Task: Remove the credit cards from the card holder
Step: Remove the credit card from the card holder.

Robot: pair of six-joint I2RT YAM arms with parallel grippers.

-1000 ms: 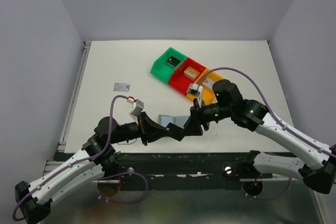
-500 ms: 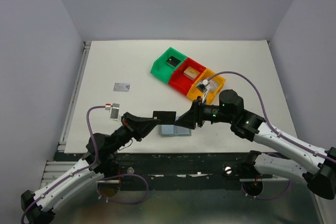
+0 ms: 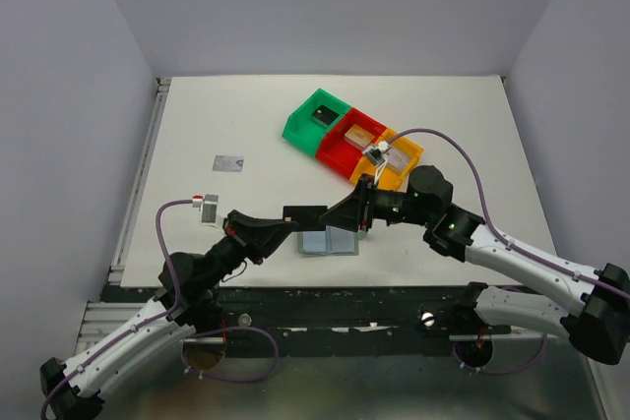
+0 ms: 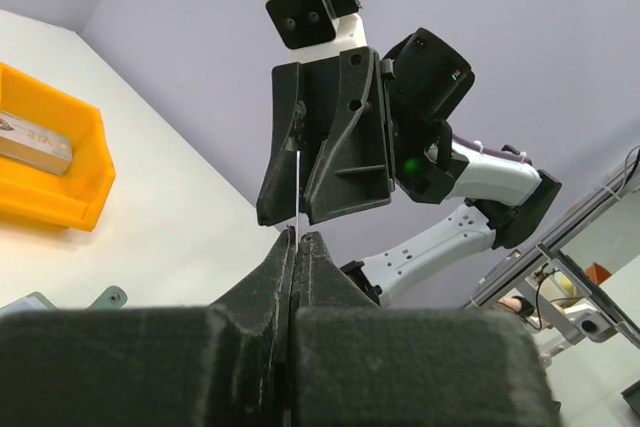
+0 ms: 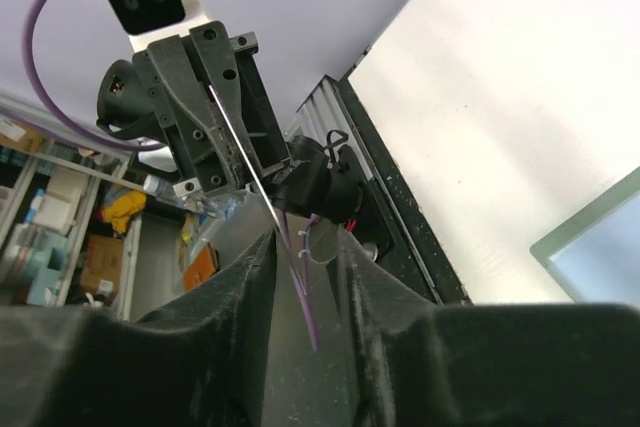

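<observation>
Since half a second ago the right pincer (image 3: 346, 215) has edged leftward, closer to the left pincer (image 3: 289, 217), both over the near side of the desk (image 3: 217, 115). From overhead, the grey-blue card holder (image 3: 330, 241) lies flat on the desk just beneath them, and a silver card (image 3: 228, 162) rests well apart to the left. The left pincer is clenched on a black card (image 3: 307, 213). Only the wrist views show that card edge-on, a thin line between the right pincer's parted fingers (image 5: 240, 287).
</observation>
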